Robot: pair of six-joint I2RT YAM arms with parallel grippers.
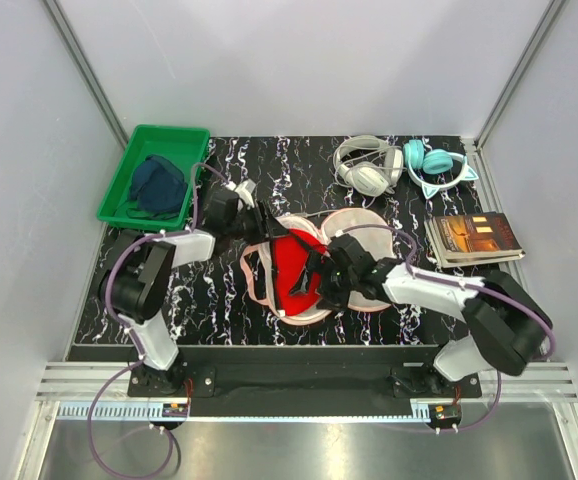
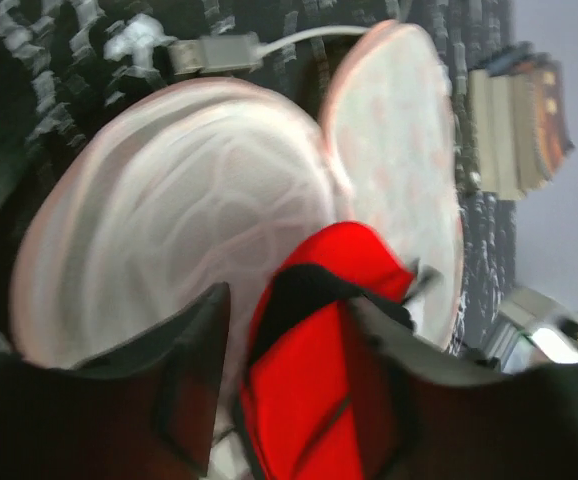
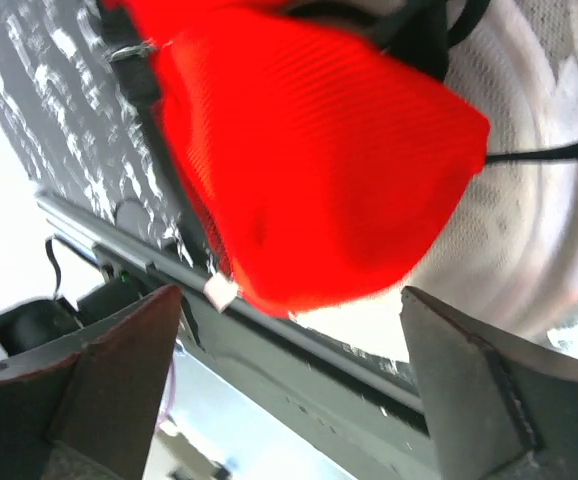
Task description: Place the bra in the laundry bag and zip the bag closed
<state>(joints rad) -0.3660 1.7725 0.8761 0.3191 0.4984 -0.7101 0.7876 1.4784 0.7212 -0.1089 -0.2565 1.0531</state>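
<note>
The bag [image 1: 361, 228] is lying wide open mid-worktop [image 1: 209, 300], its two halves spread side by side with the mesh showing. The bra [image 1: 291, 262] is sitting on the left half, with its long axis running roughly far to near.

The left pincer [image 1: 259, 221] is hovering at the far end of the bra. In its wrist view the pincer [image 2: 287, 302] is showing its jaws apart, with the bra [image 2: 319, 385] and its dark edge between them and the bag's mesh [image 2: 189, 220] beyond. The blur is hiding whether they are touching the fabric.

The right pincer [image 1: 325, 276] is coming in from the right, level with the bra's near half. That pincer [image 3: 289, 300] is also spread wide, gripping nothing, with the bra [image 3: 309, 160] just ahead of the gap and the mesh [image 3: 529, 240] behind it.

So the bra is lying between the two arms, and the right looks the nearer. I'm reading this as the tucking-in stage. The flap is not yet folded over and the zip is not yet run.
</note>
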